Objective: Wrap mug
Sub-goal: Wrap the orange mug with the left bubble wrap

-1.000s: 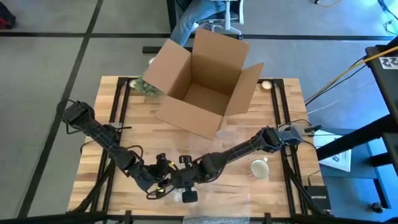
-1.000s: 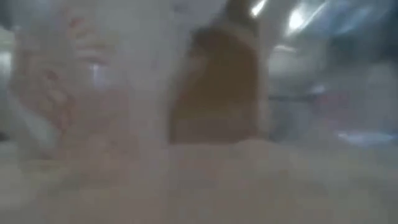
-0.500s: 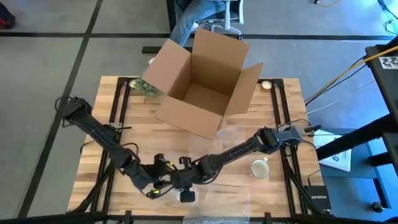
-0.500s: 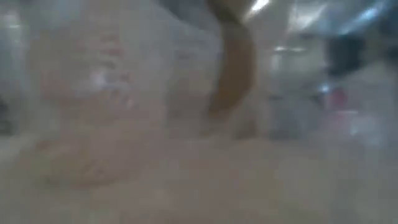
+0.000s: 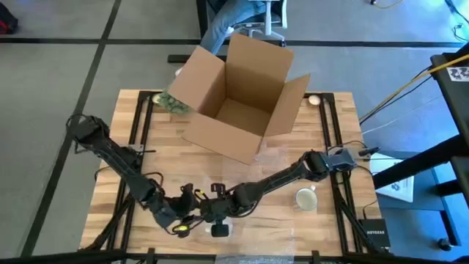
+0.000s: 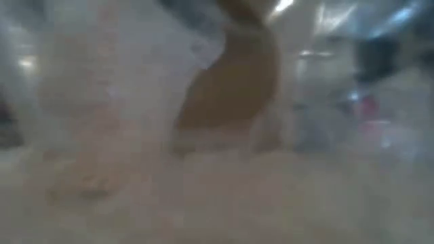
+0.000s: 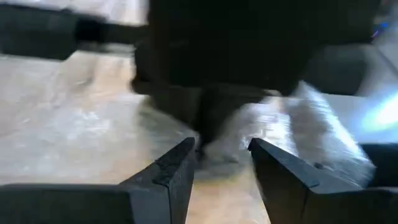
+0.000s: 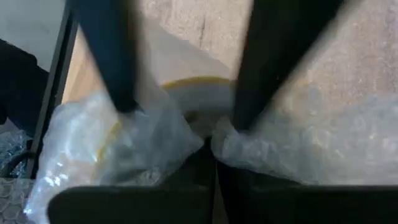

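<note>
Your left gripper is open and right gripper has fingers pinched on wrap; mug stays unwrapped.

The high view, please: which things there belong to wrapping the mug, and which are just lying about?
In the job:
cream ceramic mug
clear bubble wrap sheet
left hand
right hand

Lying about:
open brown cardboard box
green leafy bundle
small pale round object
</note>
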Controlling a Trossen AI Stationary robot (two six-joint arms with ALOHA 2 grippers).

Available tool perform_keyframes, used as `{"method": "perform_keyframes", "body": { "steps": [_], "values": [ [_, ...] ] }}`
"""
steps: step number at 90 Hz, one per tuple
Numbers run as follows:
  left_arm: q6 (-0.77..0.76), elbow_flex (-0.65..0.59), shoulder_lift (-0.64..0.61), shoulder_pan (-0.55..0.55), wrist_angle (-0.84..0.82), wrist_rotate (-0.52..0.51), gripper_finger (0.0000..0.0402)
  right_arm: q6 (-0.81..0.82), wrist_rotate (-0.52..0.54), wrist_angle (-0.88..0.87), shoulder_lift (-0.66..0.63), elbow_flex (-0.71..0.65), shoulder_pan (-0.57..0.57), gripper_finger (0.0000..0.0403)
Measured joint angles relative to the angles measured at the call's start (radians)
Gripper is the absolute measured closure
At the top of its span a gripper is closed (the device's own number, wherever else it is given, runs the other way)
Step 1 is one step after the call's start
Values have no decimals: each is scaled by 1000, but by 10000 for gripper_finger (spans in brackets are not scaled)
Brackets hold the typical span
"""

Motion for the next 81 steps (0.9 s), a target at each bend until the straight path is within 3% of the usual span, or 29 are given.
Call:
{"method": "perform_keyframes", "body": {
  "steps": [27, 58, 71, 81],
  "values": [
    [5, 5, 47, 38, 4, 32, 260, 21, -37, -33, -14, 12, 0, 402],
    [-4, 2, 25, 35, -7, 32, 260, 10, -11, -331, -29, 248, -4, 402],
    [-12, 1, 25, 35, -7, 35, 260, 3, 102, -288, -33, 236, -14, 402],
    [-15, 2, 25, 35, -8, 35, 260, 0, 39, -264, 17, 237, -15, 402]
  ]
}}
